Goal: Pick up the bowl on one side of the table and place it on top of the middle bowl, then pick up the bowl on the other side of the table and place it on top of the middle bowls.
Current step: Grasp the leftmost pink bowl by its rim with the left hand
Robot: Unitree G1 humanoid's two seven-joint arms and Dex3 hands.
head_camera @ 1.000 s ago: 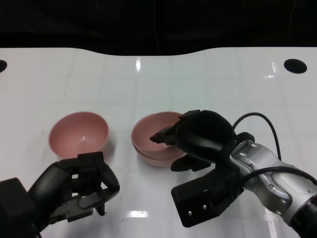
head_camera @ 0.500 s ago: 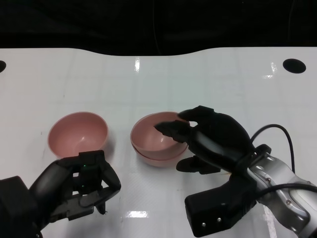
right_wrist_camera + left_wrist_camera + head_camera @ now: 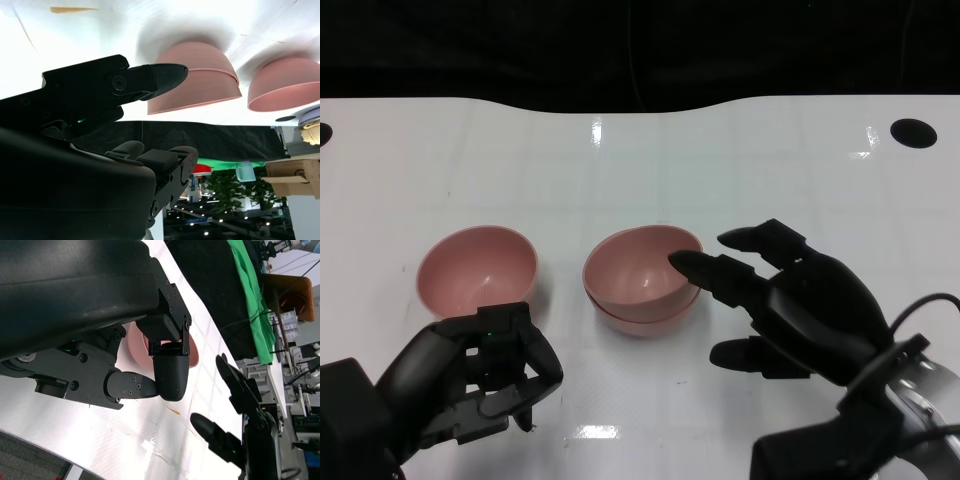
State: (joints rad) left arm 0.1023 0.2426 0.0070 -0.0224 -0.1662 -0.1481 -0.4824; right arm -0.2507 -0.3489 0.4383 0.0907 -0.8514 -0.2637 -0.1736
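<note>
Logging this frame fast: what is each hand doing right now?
Left hand: fingers curled in, holding nothing.
Right hand: open, fingers spread beside the stacked bowls.

A glossy white table (image 3: 740, 160) with faint grid lines, bright glare spots and a round black hole (image 3: 913, 131) near its far right corner ends at a black backdrop (image 3: 620, 45), with green cloth (image 3: 247, 285) and a cardboard box (image 3: 295, 177) beyond.

Bare table (image 3: 720, 160) lies beyond the stacked bowls (image 3: 642, 280); left bowl (image 3: 478, 270) stands well apart from them.
</note>
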